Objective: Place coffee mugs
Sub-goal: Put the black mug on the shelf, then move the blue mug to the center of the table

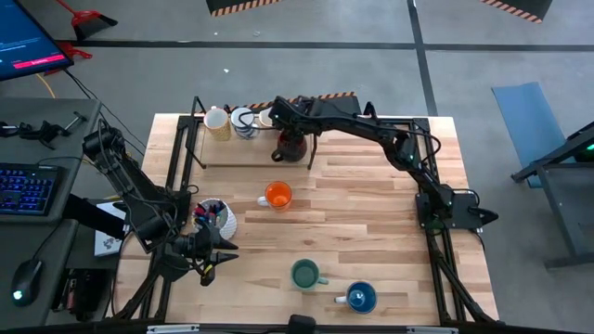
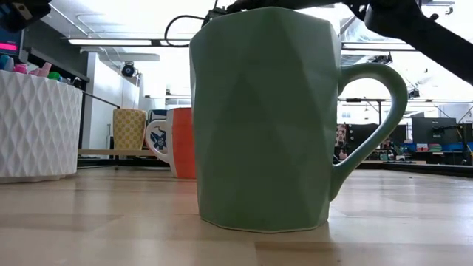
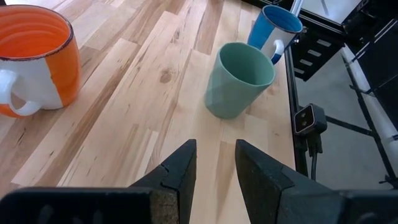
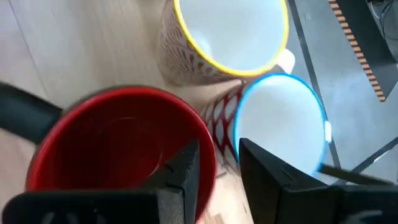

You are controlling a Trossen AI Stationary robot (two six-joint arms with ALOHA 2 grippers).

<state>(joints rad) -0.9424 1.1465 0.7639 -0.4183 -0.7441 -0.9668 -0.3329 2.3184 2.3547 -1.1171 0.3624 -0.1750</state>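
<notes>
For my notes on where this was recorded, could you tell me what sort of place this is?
Most likely a robotics lab or workshop: a wooden table stands on a grey floor with hazard-striped tape, a keyboard and monitor sit beside it, and open-plan desks with screens show behind.

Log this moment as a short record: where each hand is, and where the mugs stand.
right hand: fingers astride the rim of the dark red mug at the table's far edge
left hand: open, waiting near the pen holder
far row: cream mugs left of the dark red mug
table middle: orange mug
near edge: green mug, blue mug to its right
</notes>
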